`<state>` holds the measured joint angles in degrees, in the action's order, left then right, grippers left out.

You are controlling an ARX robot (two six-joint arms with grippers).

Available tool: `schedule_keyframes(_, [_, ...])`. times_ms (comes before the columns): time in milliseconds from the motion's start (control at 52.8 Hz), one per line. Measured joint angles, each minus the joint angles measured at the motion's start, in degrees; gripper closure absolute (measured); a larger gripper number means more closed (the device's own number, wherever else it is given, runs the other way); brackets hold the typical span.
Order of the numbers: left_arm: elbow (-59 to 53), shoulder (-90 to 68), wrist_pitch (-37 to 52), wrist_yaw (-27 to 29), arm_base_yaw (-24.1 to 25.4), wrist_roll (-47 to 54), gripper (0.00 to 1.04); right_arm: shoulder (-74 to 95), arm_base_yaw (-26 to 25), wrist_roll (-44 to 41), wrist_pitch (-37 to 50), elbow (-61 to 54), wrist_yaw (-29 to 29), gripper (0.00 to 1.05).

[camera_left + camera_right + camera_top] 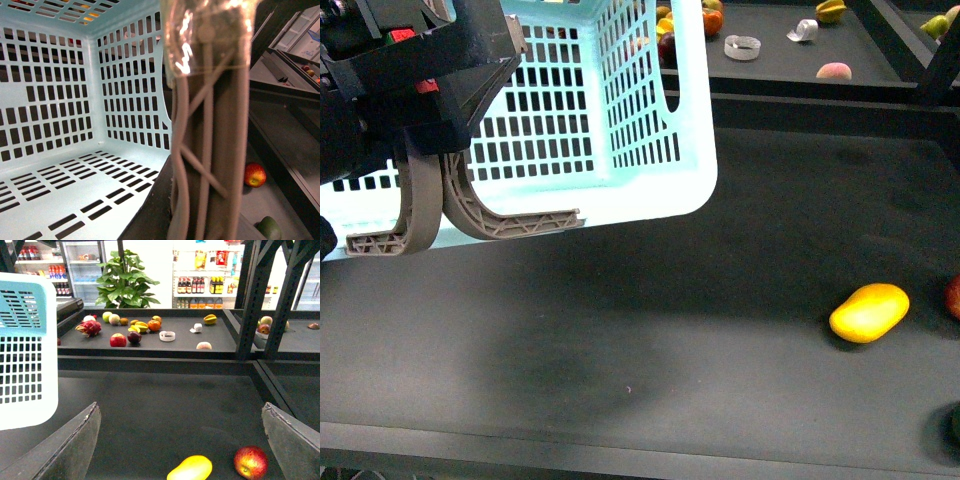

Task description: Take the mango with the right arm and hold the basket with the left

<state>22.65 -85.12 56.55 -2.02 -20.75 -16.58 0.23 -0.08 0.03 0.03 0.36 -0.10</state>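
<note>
The yellow mango (869, 312) lies on the dark table at the right. In the right wrist view the mango (191, 469) sits low between my right gripper's (180, 440) wide-apart fingers (65, 450), which are open and hold nothing. The turquoise basket (620, 100) hangs tilted above the table at the upper left. My left gripper (420, 120) is shut on its wall with two grey-brown fingers (420, 215). Those fingers (210, 150) fill the left wrist view, with the empty basket (60, 125) beside them.
A red-and-yellow apple (251, 462) lies just right of the mango. A dark green fruit (270, 227) sits nearer the table's front right. The back shelf (150, 342) holds several fruits and a tape roll (742, 47). Black frame posts (250, 300) stand at the right.
</note>
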Motion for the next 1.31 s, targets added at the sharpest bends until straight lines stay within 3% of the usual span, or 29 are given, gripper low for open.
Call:
schedule_keyframes(739, [0.0,0.0,0.0,0.0,0.0,0.0,0.99,0.0,0.0,0.0,0.0,0.0,0.1,0.08])
schedule_keyframes(833, [0.0,0.0,0.0,-0.1,0.0,0.0,0.99,3.4,2.2,1.6,-1.0,0.8,11.4,0.08])
schedule_keyframes(909, [0.0,0.0,0.0,0.0,0.0,-0.1,0.99,8.7,0.2,3.1,0.6,1.7,14.8,0.08])
schedule_keyframes(1004, [0.0,0.0,0.0,0.0,0.0,-0.1,0.99,16.9,-4.6,3.9,5.8,2.8,11.4,0.08])
schedule_keyframes(1136, [-0.1,0.0,0.0,-0.1,0.0,-0.1,0.99,35.7,-12.3,4.5,21.5,4.1,4.0,0.08])
schedule_keyframes(1307, [-0.1,0.0,0.0,0.0,0.0,-0.1,0.99,65.0,-15.0,6.6,42.8,7.6,3.2,0.08])
